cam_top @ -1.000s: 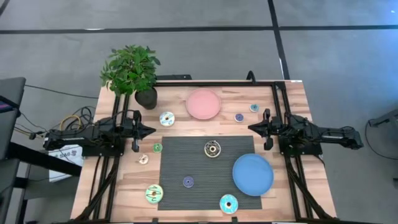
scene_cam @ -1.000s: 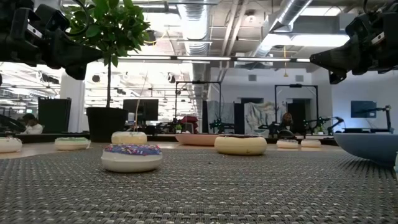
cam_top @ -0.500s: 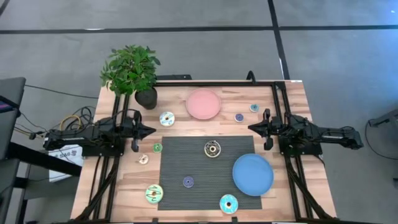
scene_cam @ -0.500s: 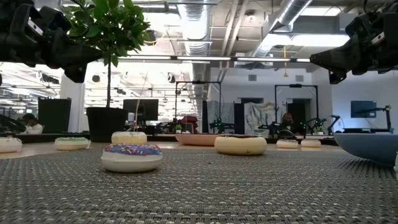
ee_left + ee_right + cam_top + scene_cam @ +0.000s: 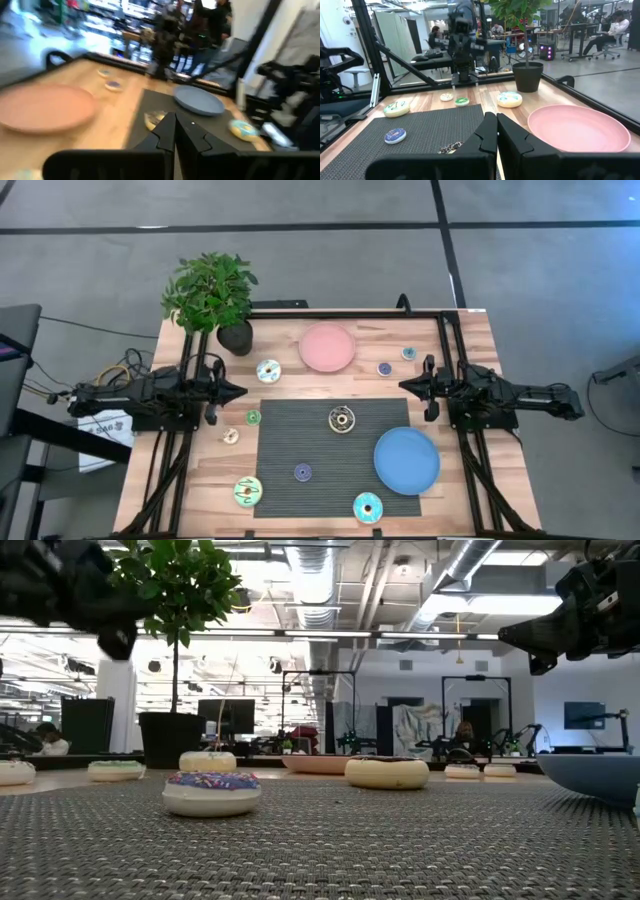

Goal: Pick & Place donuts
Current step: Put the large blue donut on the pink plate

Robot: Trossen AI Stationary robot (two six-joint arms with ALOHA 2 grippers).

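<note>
Several small donuts lie flat on the table. A cyan one (image 5: 268, 371), a small green one (image 5: 253, 417) and a small cream one (image 5: 231, 436) lie on the wood at left. A brown one (image 5: 342, 419) and a purple one (image 5: 302, 472) lie on the dark mat (image 5: 290, 440). A green one (image 5: 247, 492) and a cyan one (image 5: 367, 507) lie near the front. Two small ones (image 5: 384, 368) lie at the far right. My left gripper (image 5: 243, 390) is shut and empty above the table's left side. My right gripper (image 5: 402, 385) is shut and empty above the right side.
A pink plate (image 5: 328, 347) sits at the far middle and a blue plate (image 5: 406, 460) on the mat's right end. A potted plant (image 5: 212, 300) stands at the far left corner. Black frame rails run along both table sides.
My left gripper has risen a little, staying shut. The donuts and my right arm have kept still.
</note>
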